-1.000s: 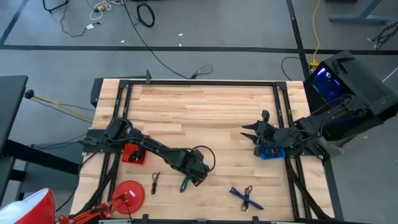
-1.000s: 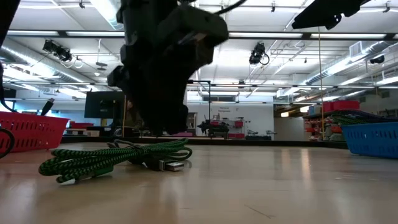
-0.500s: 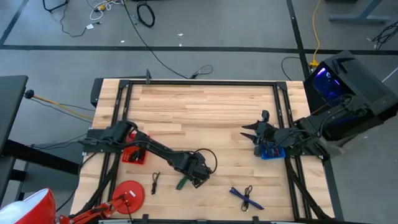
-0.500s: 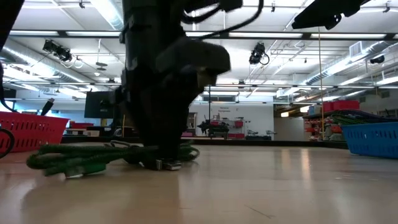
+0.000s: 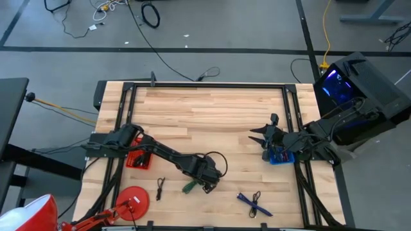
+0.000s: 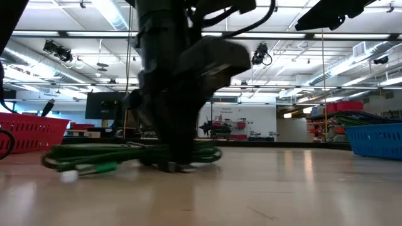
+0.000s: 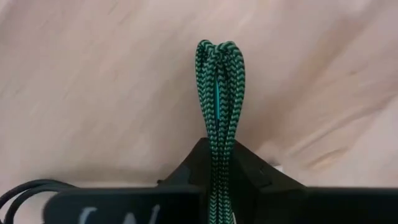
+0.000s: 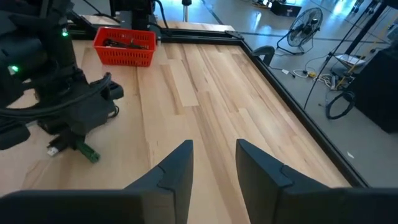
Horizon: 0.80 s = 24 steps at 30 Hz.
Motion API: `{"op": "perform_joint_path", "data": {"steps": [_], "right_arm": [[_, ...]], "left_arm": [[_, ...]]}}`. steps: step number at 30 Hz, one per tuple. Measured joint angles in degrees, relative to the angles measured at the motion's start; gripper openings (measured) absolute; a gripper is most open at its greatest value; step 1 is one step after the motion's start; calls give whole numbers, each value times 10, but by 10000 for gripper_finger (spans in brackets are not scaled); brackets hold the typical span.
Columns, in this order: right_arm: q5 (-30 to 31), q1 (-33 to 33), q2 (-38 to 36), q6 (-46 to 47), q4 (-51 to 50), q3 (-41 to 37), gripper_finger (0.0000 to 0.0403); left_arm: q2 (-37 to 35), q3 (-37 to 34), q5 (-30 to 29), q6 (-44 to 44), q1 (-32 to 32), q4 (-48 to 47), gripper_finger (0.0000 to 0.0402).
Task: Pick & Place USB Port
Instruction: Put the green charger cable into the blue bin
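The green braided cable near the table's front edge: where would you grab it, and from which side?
Grip the green cable across its bunched middle, coming straight down from above. It lies flat on the table as a narrow folded bundle, so both strands fit between the fingers. The left gripper is doing just that.

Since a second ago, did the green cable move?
Yes. The green cable shifted slightly away from the red disc, pinched by the left tool.
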Motion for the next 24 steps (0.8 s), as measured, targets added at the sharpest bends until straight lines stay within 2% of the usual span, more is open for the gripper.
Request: {"op": "perform_joint_path", "data": {"steps": [5, 9, 12, 16, 20, 24], "right_arm": [[0, 0, 0, 0, 0, 0, 121], [0, 0, 0, 0, -2, 0, 121], [0, 0, 0, 0, -2, -2, 121], [0, 0, 0, 2, 17, -19, 121], [0, 0, 0, -12, 51, -32, 121], [-17, 0, 0, -56, 109, -39, 121]], "left_arm": [[0, 51, -9, 31, 0, -19, 29], [0, 110, -49, 64, 0, -77, 29], [0, 172, -118, 92, -5, -149, 29], [0, 262, -258, 160, -13, -225, 29], [-1, 339, -372, 286, -16, -224, 29], [-2, 391, -427, 412, -6, -200, 29]]}}
